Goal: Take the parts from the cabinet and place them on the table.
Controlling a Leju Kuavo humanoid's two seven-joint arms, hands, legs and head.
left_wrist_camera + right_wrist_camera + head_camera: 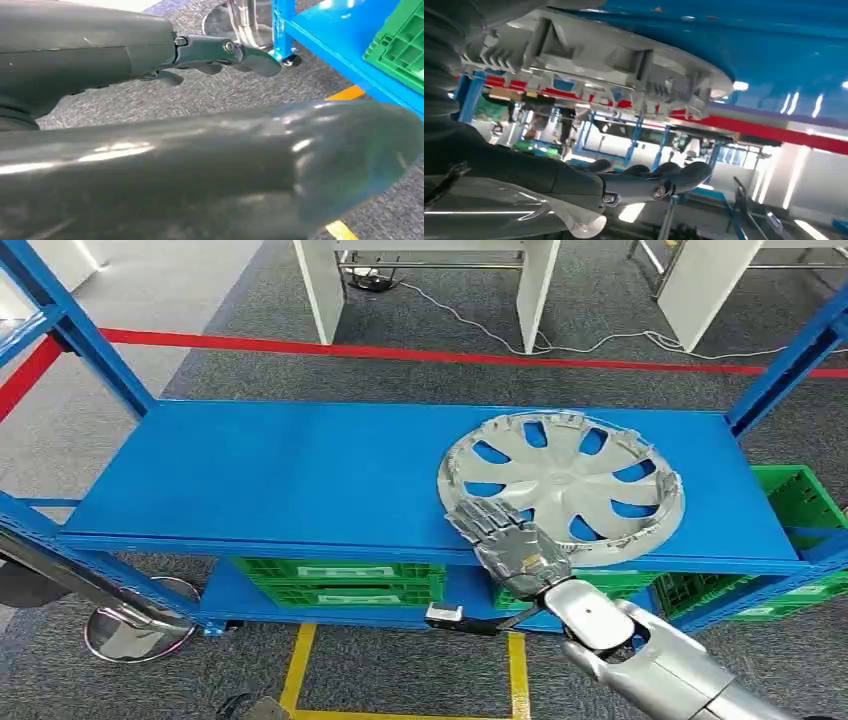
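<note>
left hand (220,52) hangs low beside the rack, fingers loosely apart, holding nothing. wheel cover (562,485) lies flat by the blue shelf's (280,475) front right edge; right hand (508,542) fingers spread over its near rim, grip uncertain. nothing moved yet.

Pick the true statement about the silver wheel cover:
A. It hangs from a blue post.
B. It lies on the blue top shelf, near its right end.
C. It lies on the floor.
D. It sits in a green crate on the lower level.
B: the head view shows the wheel cover flat on the blue shelf, with the right hand at its near edge.
</note>
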